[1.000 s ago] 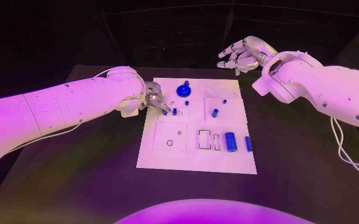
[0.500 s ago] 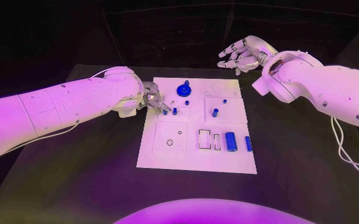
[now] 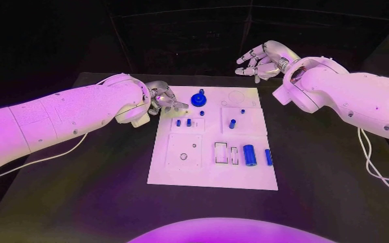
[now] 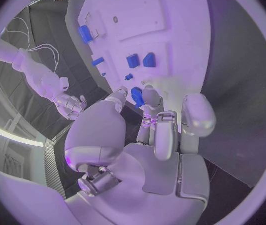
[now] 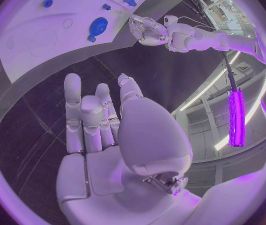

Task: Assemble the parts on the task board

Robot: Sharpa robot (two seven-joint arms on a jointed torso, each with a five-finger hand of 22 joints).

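- Head view: the board point(image 3: 212, 167) lies with its long axis running away from the robot. The left hand point(image 3: 159, 98), fingers curled and nothing visible in them, hovers at the board's far left corner; earlier it was nearer the two small pegs point(image 3: 183, 122). The right hand point(image 3: 259, 60), partly open, hangs beyond the board's far right corner, unchanged.
- Left wrist view: the left hand point(image 4: 155, 122) hovers beside the blue knob point(image 4: 137, 96).
- Right wrist view: the right hand point(image 5: 101, 117) has its fingers partly curled and holds nothing.

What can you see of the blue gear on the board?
The blue gear is a round, toothed disc, plastic-looking, with a small dark knob at its centre. It lies flat near the far edge of the white board, left of a faint circular outline. The left hand hovers just beside it, apparently not touching. The right wrist view shows the same.
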